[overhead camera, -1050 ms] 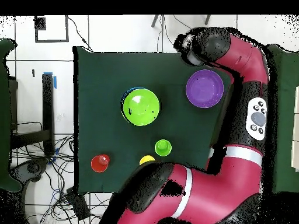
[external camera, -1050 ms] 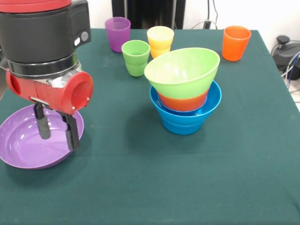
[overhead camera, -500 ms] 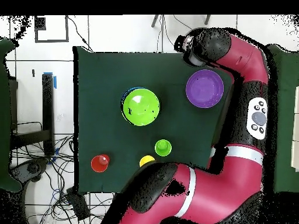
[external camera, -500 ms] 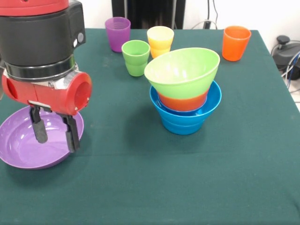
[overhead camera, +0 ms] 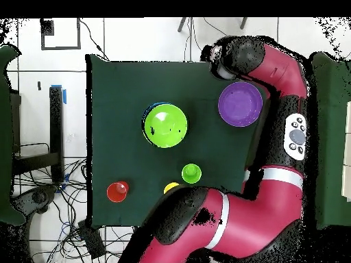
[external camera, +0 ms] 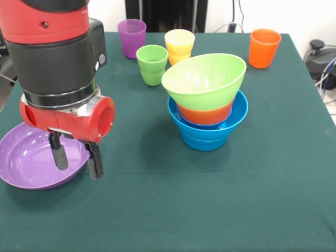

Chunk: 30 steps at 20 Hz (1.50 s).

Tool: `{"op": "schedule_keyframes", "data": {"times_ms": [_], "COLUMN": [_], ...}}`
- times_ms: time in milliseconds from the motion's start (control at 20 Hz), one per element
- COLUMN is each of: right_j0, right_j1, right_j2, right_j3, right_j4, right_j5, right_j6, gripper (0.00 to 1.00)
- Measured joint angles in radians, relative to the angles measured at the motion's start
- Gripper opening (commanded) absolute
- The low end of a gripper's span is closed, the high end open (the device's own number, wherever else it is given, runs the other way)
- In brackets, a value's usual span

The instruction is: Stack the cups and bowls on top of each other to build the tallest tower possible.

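One gripper (external camera: 77,160) is in play, and I read its jaws as parted with nothing between them that is actually clamped. Compared with the frames half a second and a second back, the wrist has shifted sideways: both fingers hung high beside the large purple bowl (external camera: 26,165) then, and now both still hang high beside it, on the front camera's side. In the overhead view the arm's head (overhead camera: 221,58) lies just beside the purple bowl's (overhead camera: 240,104) edge, consistent with that reading.

I judge this as alignment for a rim pinch; the bowl itself rests flat on the table (external camera: 157,210) and appears unmoved across the three front frames.

The tower (external camera: 207,107) stands well apart from the jaws, to their right in the front view: a lime green bowl (external camera: 202,79) tilted atop a small orange bowl (external camera: 205,114), nested in a blue bowl (external camera: 205,134). Beyond it stand the green cup (external camera: 152,64), yellow cup (external camera: 179,45), purple cup (external camera: 132,37) and orange cup (external camera: 264,47), all untouched.

Next requirement, in my judgement: move over to the rim, lower well down, close on it, then lift. Risk: a shallow glossy wall may slip from a two-finger pinch.
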<state>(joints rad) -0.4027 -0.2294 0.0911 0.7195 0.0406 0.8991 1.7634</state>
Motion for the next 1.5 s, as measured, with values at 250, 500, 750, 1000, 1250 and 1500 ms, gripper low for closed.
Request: {"op": "schedule_keyframes", "data": {"times_ms": [250, 500, 750, 1000, 1250, 1500], "right_j0": [0.0, 0.0, 0.0, 0.0, 0.0, 0.0], "right_j1": [0.002, 0.002, 0.002, 0.004, 0.008, 0.011], "right_j2": [0.003, 0.005, 0.005, 0.004, 0.0, -0.008], "right_j3": [0.011, 0.021, 0.031, 0.032, 0.033, 0.034], "right_j4": [-0.002, -0.005, -0.013, -0.037, -0.067, -0.084], "right_j5": [0.0, 0.0, 0.0, 0.0, 0.0, 0.0], "right_j6": [0.0, 0.0, 0.0, 0.0, 0.0, 0.0], "gripper": [1.0, 1.0, 1.0, 1.0, 1.0, 1.0]}}
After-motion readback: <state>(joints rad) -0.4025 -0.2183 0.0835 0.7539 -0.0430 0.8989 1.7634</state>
